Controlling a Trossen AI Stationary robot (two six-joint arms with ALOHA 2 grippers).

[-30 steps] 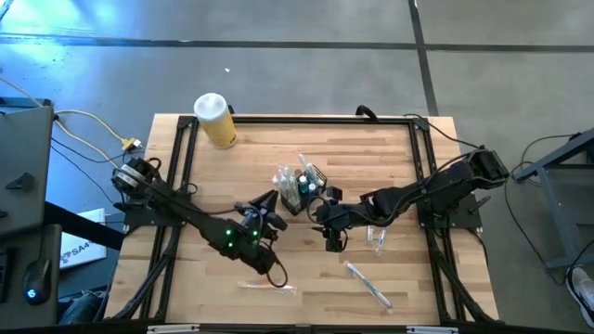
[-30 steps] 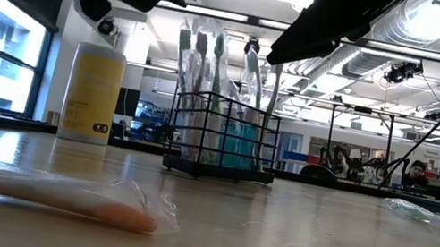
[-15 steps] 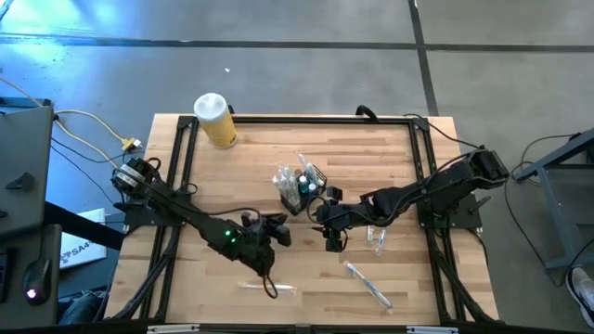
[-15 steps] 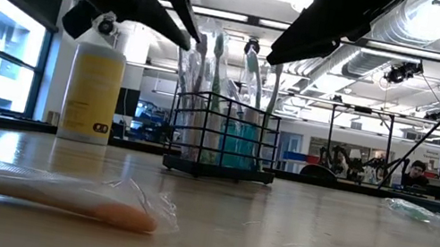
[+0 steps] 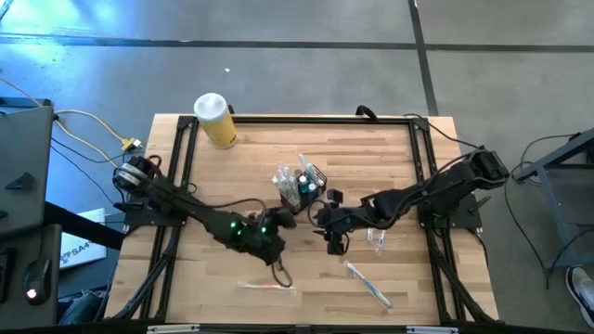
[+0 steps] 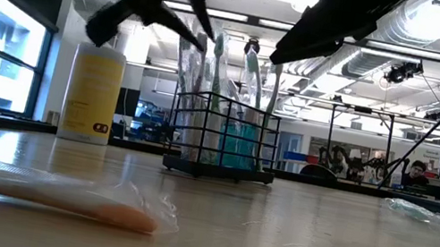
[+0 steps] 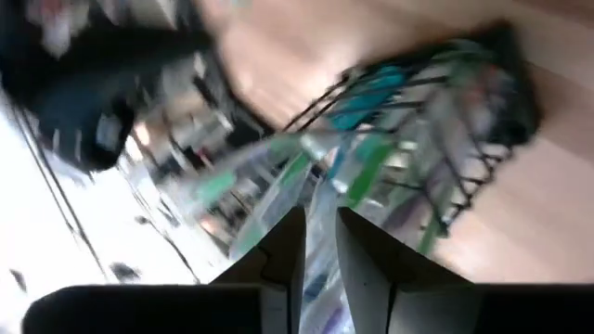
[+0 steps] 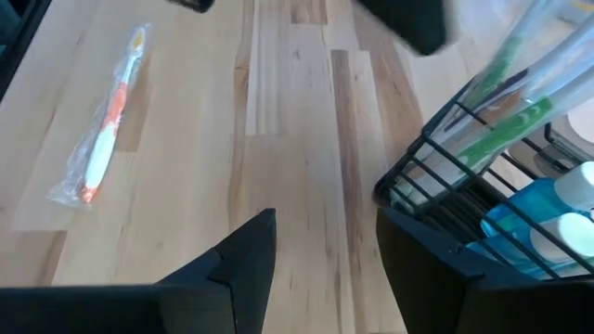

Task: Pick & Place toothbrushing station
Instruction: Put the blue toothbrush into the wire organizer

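Note:
The black slatted caddy [image 5: 304, 186] stands on its base mid-table and holds several wrapped toothbrushes [image 6: 213, 59] upright. It also shows in the left wrist view [image 7: 455, 111] and the right wrist view [image 8: 464, 223]. My left gripper [image 5: 281, 219] is raised at the caddy's near left. Its fingers [image 7: 290, 246] stand a narrow gap apart and point at the wrapped brush tops [image 6: 188, 38]. My right gripper [image 5: 323, 215] is open and empty at the caddy's near right corner, with one finger [image 8: 422, 260] close beside it. My left gripper comes level at the wrapped brush tops [image 7: 306, 158] from the caddy's near left. I cannot tell whether its fingertips touch the wrappers.
A yellow jar with a white lid [image 5: 215, 121] stands at the far left. Wrapped toothbrushes [image 5: 376, 239] lie flat on the table at the near left [image 5: 267, 286], the near right [image 5: 368, 284] and right of the right gripper.
My left gripper has moved toward the table's right, toward the caddy, and has turned about its wrist; its fingers now point at the brush tops. The caddy and its brushes stand as before.

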